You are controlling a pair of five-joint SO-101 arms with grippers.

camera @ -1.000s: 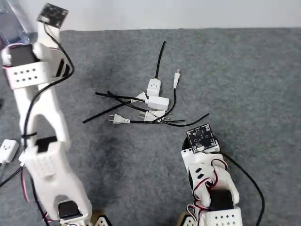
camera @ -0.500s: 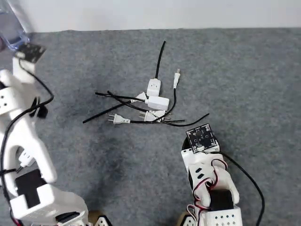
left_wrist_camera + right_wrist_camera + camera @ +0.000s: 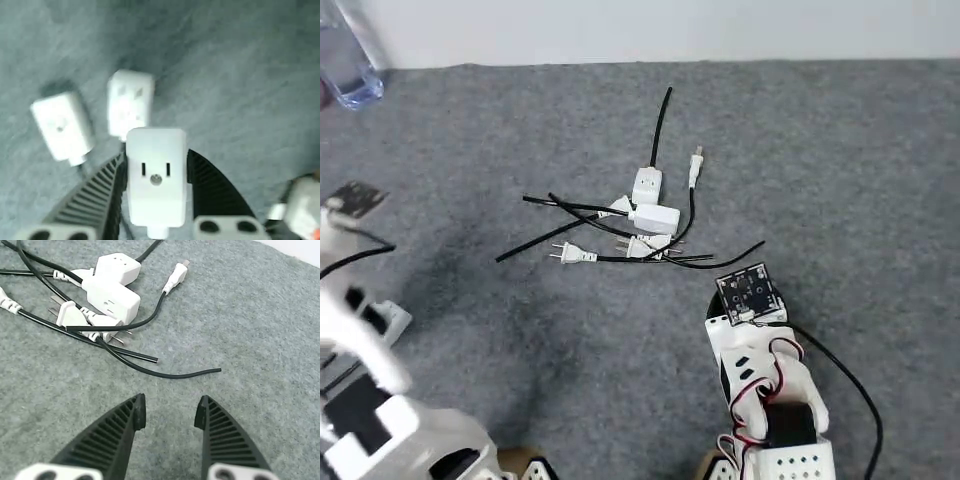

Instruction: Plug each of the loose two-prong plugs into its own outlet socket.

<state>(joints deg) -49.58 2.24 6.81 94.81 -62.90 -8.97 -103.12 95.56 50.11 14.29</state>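
Left gripper (image 3: 156, 162) clamps a white outlet socket (image 3: 156, 190), its base cut off at the frame edge. Two hazier sockets (image 3: 131, 102) lie beyond. Right gripper (image 3: 167, 412) gapes empty before white two-prong plugs (image 3: 578, 256) tangled in black cords (image 3: 660, 125) at the high view's centre.

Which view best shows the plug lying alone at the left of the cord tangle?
The high view: the plug lies whole, both prongs clear. The right wrist view catches just its cord end at the picture's edge.
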